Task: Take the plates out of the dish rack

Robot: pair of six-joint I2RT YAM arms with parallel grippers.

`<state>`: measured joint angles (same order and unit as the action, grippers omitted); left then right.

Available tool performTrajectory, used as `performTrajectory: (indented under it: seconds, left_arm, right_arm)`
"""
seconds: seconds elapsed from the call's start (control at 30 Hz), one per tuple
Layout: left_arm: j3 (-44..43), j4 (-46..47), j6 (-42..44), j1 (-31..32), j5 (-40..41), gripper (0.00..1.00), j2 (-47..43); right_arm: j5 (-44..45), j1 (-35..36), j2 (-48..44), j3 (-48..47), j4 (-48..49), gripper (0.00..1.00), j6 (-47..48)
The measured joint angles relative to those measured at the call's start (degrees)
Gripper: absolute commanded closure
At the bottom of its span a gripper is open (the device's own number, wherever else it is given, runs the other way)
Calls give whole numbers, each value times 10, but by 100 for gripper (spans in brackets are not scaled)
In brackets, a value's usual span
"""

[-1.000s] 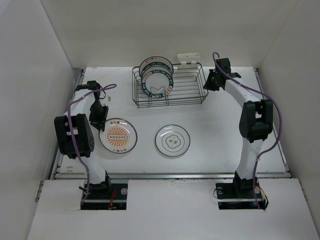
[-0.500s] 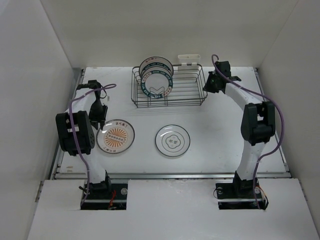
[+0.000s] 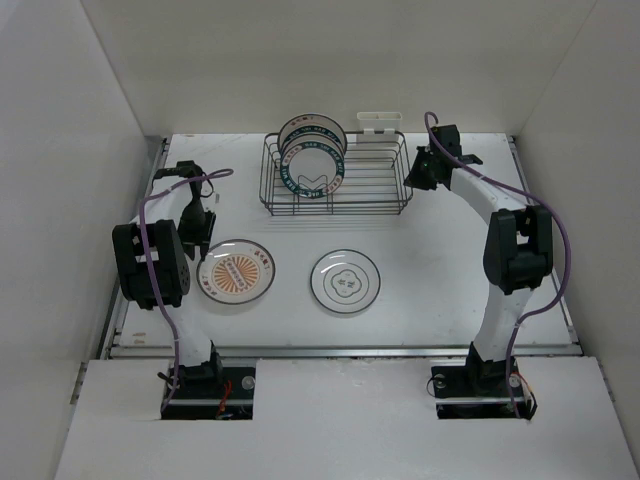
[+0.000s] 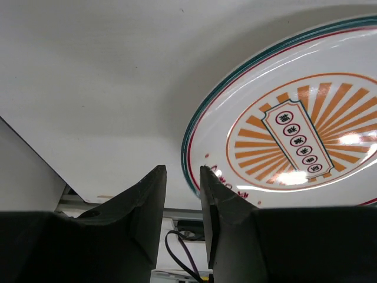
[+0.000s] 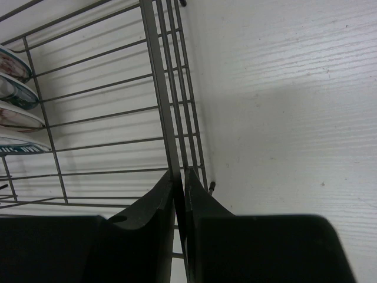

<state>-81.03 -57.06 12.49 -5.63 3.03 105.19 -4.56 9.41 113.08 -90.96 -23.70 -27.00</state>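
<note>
Top external view: sunburst plate [image 3: 236, 274] and flower plate [image 3: 345, 281] lie out; green-rimmed plates [image 3: 312, 155] stand in the dish rack [image 3: 372, 182], not yet unloaded. The right gripper [image 5: 179, 174] clamps the rack's end wire; the left gripper [image 4: 182, 174] is slightly parted and empty.

Wire dish rack [image 3: 370, 200] with upright green-rimmed plates [image 3: 312, 152]; sunburst plate [image 3: 236, 273], flower plate [image 3: 345, 281] flat outside.

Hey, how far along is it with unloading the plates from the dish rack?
Two done: the orange sunburst plate and black flower-outline plate lie on the table. Right gripper clamps the dark wire dish rack; left gripper is empty. Left: green-rimmed plates in the rack.
</note>
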Motion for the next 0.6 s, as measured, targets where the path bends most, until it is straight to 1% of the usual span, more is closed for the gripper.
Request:
performTrajectory:
  seconds: [0.37, 0.6]
  left_arm:
    - [23, -9, 23, 0, -50, 73, 37]
    - [27, -8, 24, 0, -52, 73, 47]
  right_arm:
    - [-4, 0, -10, 19, 17, 99, -9]
    - [-4, 0, -12, 25, 23, 99, -9]
